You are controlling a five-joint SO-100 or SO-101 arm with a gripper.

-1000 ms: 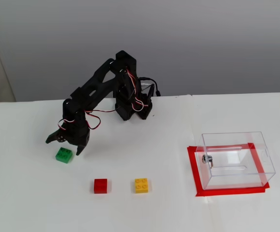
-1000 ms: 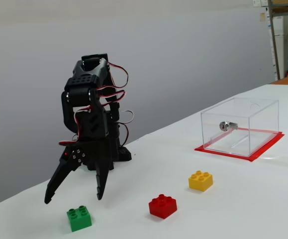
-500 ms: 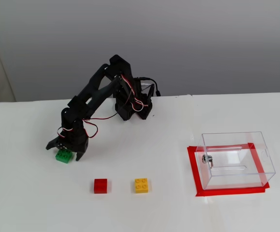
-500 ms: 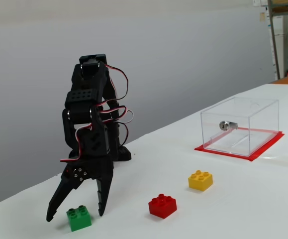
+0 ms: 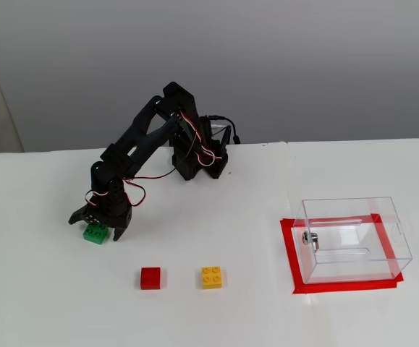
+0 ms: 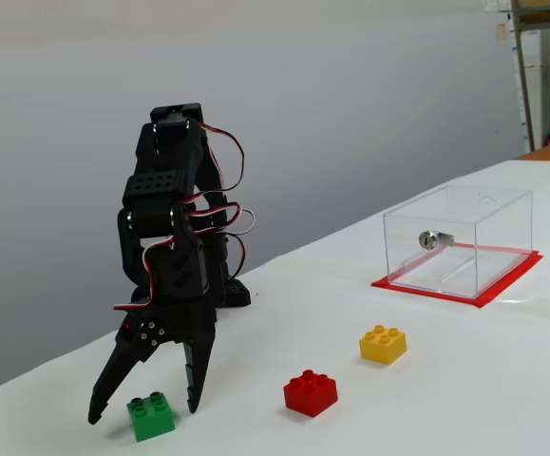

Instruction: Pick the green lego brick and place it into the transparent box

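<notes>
So far nothing has been placed: the transparent box (image 5: 354, 238) is seen empty in both fixed views, standing on red tape (image 5: 296, 269) well apart from the arm. The green lego brick (image 6: 150, 416) lies on the table (image 5: 43, 296), straddled by the gripper (image 6: 146, 407), whose fingers are spread wide on either side; no contact is evident and nothing is held. Closing, lifting, carrying and release are judged to remain. Count: one green, one red brick (image 5: 150, 277), one yellow brick (image 5: 211, 277), one box.
</notes>
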